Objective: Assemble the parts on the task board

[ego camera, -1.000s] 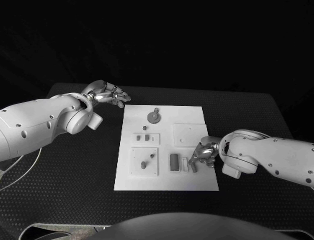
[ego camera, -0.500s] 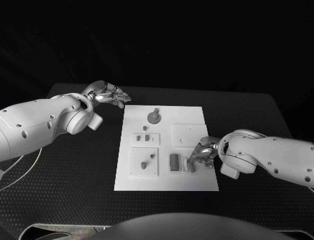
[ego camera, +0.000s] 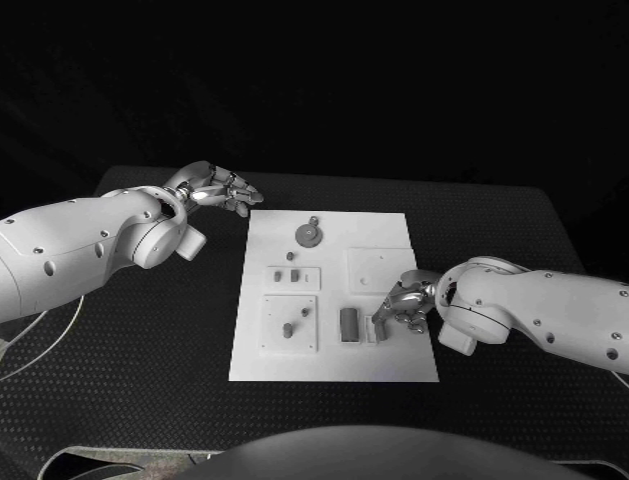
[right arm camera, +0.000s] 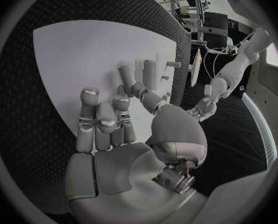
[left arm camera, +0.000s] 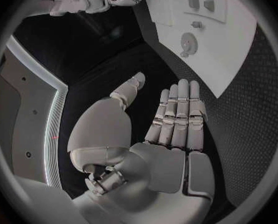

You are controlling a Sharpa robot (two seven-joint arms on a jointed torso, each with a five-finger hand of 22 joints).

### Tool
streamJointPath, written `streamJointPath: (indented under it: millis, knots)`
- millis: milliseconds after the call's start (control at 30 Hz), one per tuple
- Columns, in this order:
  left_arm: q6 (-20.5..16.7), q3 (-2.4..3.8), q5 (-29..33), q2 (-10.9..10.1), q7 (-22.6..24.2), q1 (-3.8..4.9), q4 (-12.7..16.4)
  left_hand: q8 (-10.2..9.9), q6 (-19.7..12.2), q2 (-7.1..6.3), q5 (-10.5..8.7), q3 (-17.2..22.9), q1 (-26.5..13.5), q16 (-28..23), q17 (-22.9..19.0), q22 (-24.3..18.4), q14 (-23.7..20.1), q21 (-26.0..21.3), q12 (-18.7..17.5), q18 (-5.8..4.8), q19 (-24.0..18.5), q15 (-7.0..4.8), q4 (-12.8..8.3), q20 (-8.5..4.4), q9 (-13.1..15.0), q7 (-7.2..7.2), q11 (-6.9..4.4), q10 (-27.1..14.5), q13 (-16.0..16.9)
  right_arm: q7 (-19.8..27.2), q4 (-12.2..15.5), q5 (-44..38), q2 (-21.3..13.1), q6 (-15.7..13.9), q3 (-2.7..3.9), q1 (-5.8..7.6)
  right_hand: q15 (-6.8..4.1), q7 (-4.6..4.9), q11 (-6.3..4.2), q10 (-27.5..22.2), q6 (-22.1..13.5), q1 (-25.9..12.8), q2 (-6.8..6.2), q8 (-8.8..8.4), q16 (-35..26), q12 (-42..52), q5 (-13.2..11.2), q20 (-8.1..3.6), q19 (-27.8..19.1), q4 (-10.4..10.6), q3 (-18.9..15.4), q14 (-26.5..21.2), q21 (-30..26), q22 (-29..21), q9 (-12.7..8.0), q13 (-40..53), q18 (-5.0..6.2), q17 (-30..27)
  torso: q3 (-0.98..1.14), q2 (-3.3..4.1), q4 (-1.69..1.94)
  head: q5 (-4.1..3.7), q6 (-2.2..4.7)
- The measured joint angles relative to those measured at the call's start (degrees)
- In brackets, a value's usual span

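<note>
The black textured rubber-like table (ego camera: 141, 340) takes up most of what I can see, and in its middle lies the flat white rectangular task board (ego camera: 332, 352), long side running away from the robot.

The left hand (ego camera: 216, 187) hangs over the bare table just off the board's far left corner. Its fingers lie straight and close together with the thumb apart, and nothing is in them; I take it to be parked out of the way so the other arm has the board to itself.

The right hand (ego camera: 408, 302) is down at the board's right edge, near the closer end. Its fingers curl in toward a small dark upright piece (ego camera: 385, 322) beside the dark grey rectangular block (ego camera: 349, 322), but I cannot tell whether they actually grip it or only reach for it.

Other small grey parts are spread over the board: a round disc with a stem (ego camera: 308, 234) at the far end, two short pegs (ego camera: 291, 274) in a raised plate, and two more (ego camera: 293, 322) in the larger square plate. The block sits close enough to the working fingers to crowd them.
</note>
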Motion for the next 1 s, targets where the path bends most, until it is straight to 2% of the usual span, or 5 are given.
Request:
streamJointPath:
  millis: [167,1000]
  knots:
    - [0.1,0.0,0.0,0.0,0.0,0.0,0.0,0.0,0.0,0.0,0.0,0.0,0.0,0.0,0.0,0.0,0.0,0.0,0.0,0.0,0.0,0.0,0.0,0.0,0.0,0.0,0.0,0.0,0.0,0.1,-0.1,0.4,0.2,-0.3,0.02,0.0,-0.11,0.0,0.0,0.0,0.0,-0.2,0.23,0.0,0.0,0.0,0.0,0.0,0.0,0.0,0.0,0.0,0.0,0.0,0.0,0.0,0.0,0.0,-0.02,0.01,-0.01,0.01,0.01]
    - [0.2,0.0,-0.2,0.0,-0.1,0.0,0.0,0.0,0.0,0.0,0.0,0.0,0.0,-0.2,0.1,0.0,0.0,0.0,0.0,0.0,0.0,0.0,0.0,0.0,0.0,0.0,0.0,0.0,0.0,-0.5,-1.3,1.4,1.3,0.7,0.0,0.02,-0.02,0.0,0.02,0.0,0.0,-1.1,-0.22,-0.01,0.0,0.0,-0.1,0.03,0.0,0.3,-0.3,-0.1,0.0,0.0,-0.1,0.0,0.0,0.0,-0.04,0.01,0.0,-0.02,-0.15]
